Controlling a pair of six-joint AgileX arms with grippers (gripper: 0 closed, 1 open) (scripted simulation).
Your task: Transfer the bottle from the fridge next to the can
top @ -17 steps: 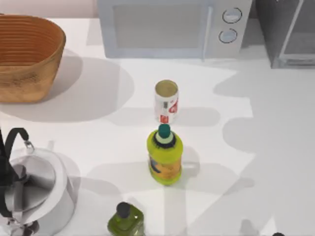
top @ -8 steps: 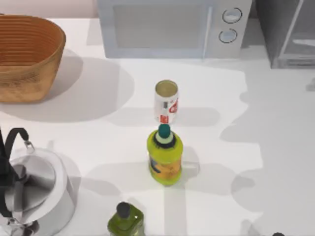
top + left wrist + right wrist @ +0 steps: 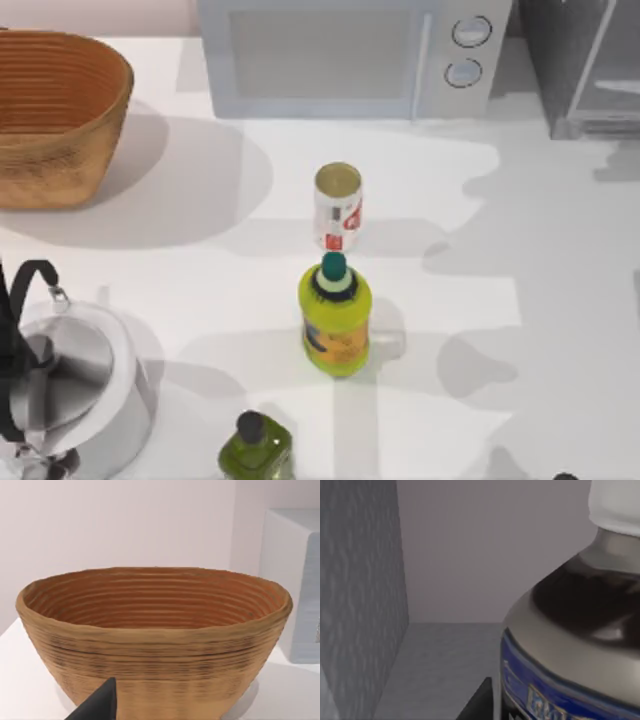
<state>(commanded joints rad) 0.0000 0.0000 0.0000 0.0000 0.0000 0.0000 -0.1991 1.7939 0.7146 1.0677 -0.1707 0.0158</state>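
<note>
Shadows shifted on surface [image 3: 560, 250] near fridge [image 3: 585, 70] over last second; right tool reaching inside, bottle [image 3: 570, 645] close ahead on fridge shelf, ungrasped; grip state indeterminable; can [image 3: 338, 206] mid-surface

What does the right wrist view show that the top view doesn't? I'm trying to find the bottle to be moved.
Right wrist view alone: the bottle, dark with a white cap and blue label, standing close against grey inner walls. Top view alone: the can, the yellow-green bottle, microwave, basket and kettle. Shared: the fridge, seen from outside above and apparently from inside at the wrist.
</note>
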